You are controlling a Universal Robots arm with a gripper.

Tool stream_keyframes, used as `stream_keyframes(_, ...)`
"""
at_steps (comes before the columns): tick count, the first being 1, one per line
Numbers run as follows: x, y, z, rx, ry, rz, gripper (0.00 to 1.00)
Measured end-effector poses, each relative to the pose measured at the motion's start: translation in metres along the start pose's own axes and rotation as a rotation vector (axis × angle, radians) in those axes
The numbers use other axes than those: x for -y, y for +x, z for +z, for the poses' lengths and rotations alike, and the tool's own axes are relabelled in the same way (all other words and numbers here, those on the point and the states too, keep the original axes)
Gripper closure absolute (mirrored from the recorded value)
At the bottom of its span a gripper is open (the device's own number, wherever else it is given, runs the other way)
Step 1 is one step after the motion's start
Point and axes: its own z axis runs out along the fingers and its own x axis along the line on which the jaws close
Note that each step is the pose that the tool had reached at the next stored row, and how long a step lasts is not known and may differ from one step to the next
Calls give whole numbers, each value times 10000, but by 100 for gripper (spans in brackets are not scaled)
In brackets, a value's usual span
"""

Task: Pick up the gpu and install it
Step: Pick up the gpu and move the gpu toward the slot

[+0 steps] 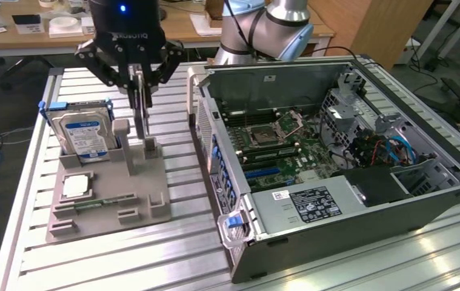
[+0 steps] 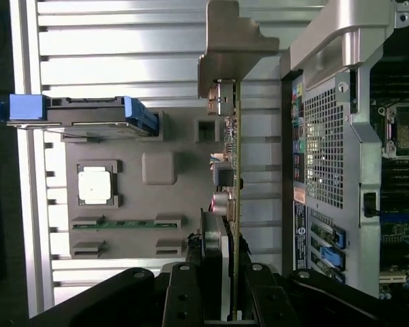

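Dark and thin, the gpu stood on edge with its long axis level. The gripper had its fingers closed on the card's upper part, and the card's lower edge hung clear above the grey holder. In that holder a hard drive stood upright and a square chip lay flat. Close by, on the exterior view's right, the open computer case showed its motherboard.

Greys and silvers, broken by blue
A black gripper and green-edged gpu are seen against a plain grey holder; the silver hard drive — blue-railed — is labelled blue and white.
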Motion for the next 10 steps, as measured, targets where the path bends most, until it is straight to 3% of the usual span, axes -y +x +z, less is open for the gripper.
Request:
stream_keyframes(5, -6, 0, -183, -2, 0, 1, 72)
stream_keyframes(10, -5, -1, -186, -3, -18, 0, 72)
